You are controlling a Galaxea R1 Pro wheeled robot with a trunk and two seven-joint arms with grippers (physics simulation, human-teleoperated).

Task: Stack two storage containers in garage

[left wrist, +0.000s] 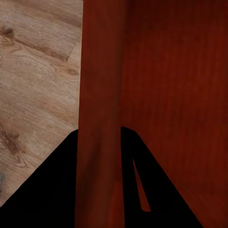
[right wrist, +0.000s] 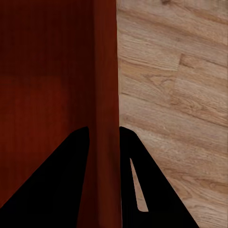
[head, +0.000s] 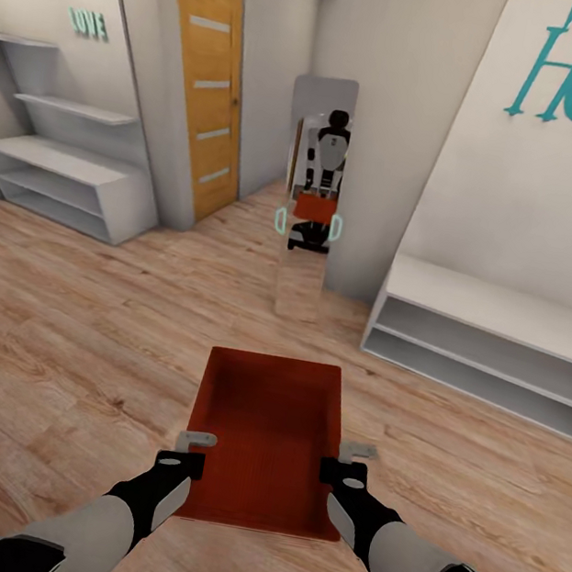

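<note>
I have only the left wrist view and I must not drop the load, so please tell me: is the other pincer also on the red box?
Observer: Yes. The right pincer straddles the opposite side wall of the storage container, one finger inside and one outside.
Operator: Is the box over the wood floor?
Observer: In the head view it sits between both arms, above the light wood-plank floor.
Operator: What is ahead of me?
Observer: A tall mirror on the wall corner, reflecting the robot with the box.
Operator: Any door?
Observer: An oak door with frosted strips, ahead to the left, closed.
</note>
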